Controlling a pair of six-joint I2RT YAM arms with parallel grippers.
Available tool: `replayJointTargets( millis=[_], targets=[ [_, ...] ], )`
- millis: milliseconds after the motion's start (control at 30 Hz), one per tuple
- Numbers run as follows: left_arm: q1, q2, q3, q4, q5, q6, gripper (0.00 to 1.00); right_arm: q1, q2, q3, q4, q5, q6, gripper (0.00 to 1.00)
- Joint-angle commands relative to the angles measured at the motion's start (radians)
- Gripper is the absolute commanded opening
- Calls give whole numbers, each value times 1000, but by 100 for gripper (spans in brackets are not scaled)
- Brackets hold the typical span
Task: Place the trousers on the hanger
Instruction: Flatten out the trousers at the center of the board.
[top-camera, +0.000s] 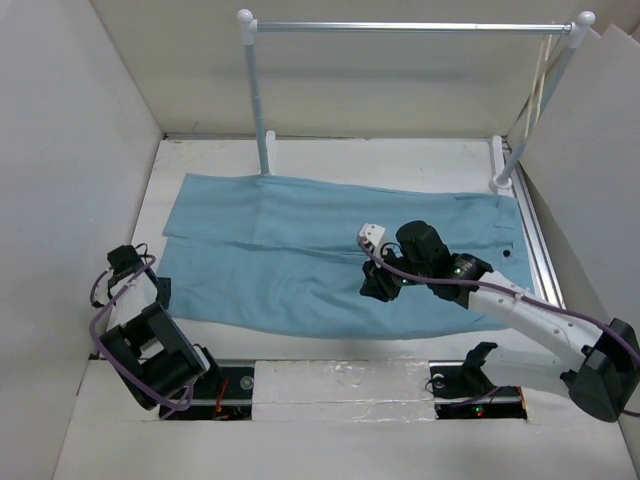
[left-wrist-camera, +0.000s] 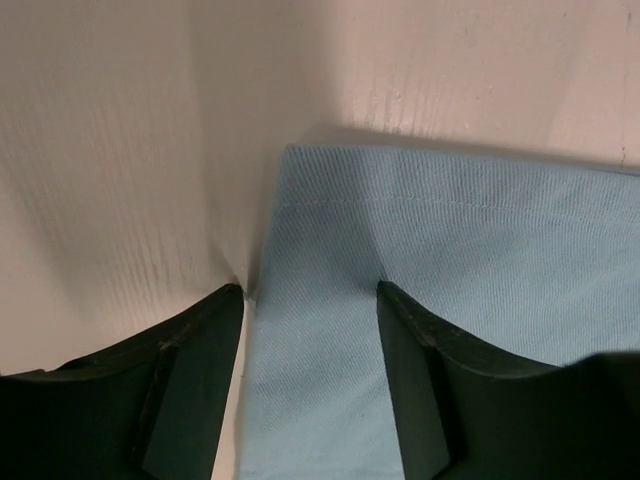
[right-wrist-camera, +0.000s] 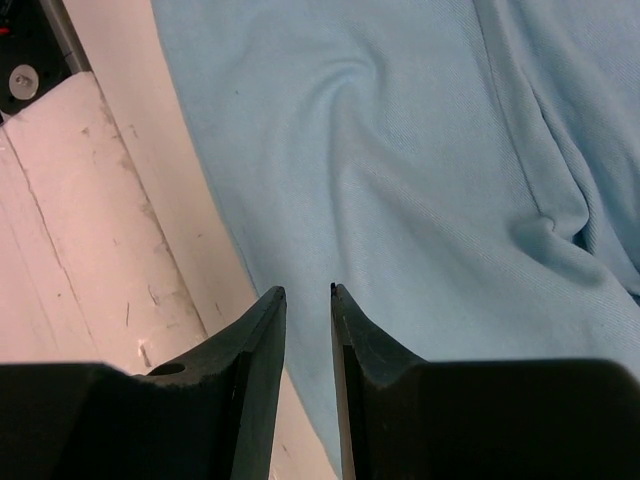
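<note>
The light blue trousers (top-camera: 300, 250) lie spread flat across the table. The cream-beige hanger (top-camera: 538, 90) hangs at the right end of the silver rail, by the right post. My left gripper (top-camera: 160, 292) is open at the trousers' left edge; in the left wrist view (left-wrist-camera: 310, 290) its jaws stand wide apart over the hemmed cloth edge (left-wrist-camera: 420, 260). My right gripper (top-camera: 376, 287) hovers over the trousers' near edge at the middle; in the right wrist view (right-wrist-camera: 308, 290) its jaws stand a narrow gap apart with nothing between them, the cloth (right-wrist-camera: 400, 150) below.
A silver rail (top-camera: 410, 27) on two white posts (top-camera: 256, 100) stands at the back. White walls close in the left and right sides. Two black arm mounts (top-camera: 470, 385) sit at the table's near edge.
</note>
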Motion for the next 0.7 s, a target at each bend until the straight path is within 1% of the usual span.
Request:
replayJointTargets(
  millis=[0,67,100,133,200,233,267,300,333,367,400,500,567,633,667],
  targets=[
    [3,42,-43,35,-24,10,51,-26,-13,15,-5,-34,-13,30],
    [3,45,-35,52,-39,25,35,-38,-5,13,-5,-33,-4,30],
    [3,53,-26,50,-40,33,23,-55,-7,9,-5,-31,2,30],
    [3,55,-19,46,-40,56,1,-64,-10,6,-7,-27,8,30],
    [3,38,24,33,-25,82,0,-93,-31,-2,-5,-20,27,30],
    [-15,21,38,21,-18,106,0,-104,-39,-13,-8,-19,28,30],
    [-47,-63,79,3,-25,123,0,-126,-49,-19,-39,-1,30,30],
    [-47,-63,80,3,-25,123,0,-136,-50,-19,-39,0,30,30],
    [-47,-98,84,-12,-13,129,0,-146,-53,-22,-51,6,33,30],
    [-47,-179,87,-16,17,139,0,-155,-56,-25,-76,12,35,30],
    [-47,-221,93,-23,25,145,0,-166,-66,-28,-88,29,39,30],
    [-47,-286,164,-94,54,156,0,-227,-97,-31,-131,53,42,31],
    [-61,-325,210,-120,87,159,0,-314,-105,-22,-160,66,21,31],
    [-96,-343,234,-132,98,153,0,-400,-100,-14,-182,12,-2,31],
    [-128,-353,256,-134,108,154,0,-487,-93,-10,-218,-14,-20,31]
  ],
)
